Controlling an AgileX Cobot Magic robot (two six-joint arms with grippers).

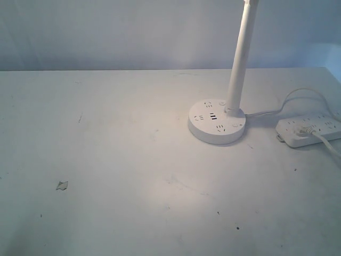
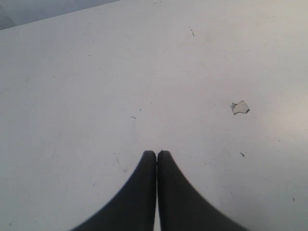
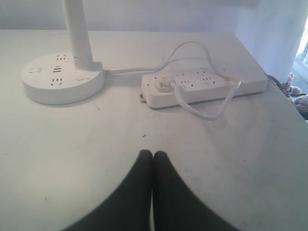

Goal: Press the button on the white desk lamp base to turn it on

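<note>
The white desk lamp base (image 1: pixel 217 124) is a round flat disc with sockets and USB ports in its top, and a tall white pole (image 1: pixel 239 58) rises from it. A pool of light lies on the table in front of it. In the right wrist view the base (image 3: pixel 61 79) sits well ahead of my right gripper (image 3: pixel 152 153), which is shut and empty above bare table. A small round button (image 3: pixel 80 78) shows beside the pole's foot. My left gripper (image 2: pixel 156 153) is shut too, far from the lamp. Neither gripper appears in the exterior view.
An oblong white power strip (image 1: pixel 310 129) (image 3: pixel 204 88) lies right of the lamp base with a plug and looping white cable (image 3: pixel 207 113). A small chip (image 1: pixel 62 185) (image 2: pixel 240 107) marks the white table (image 1: pixel 133 160). The table's right edge (image 3: pixel 288 103) runs near the strip.
</note>
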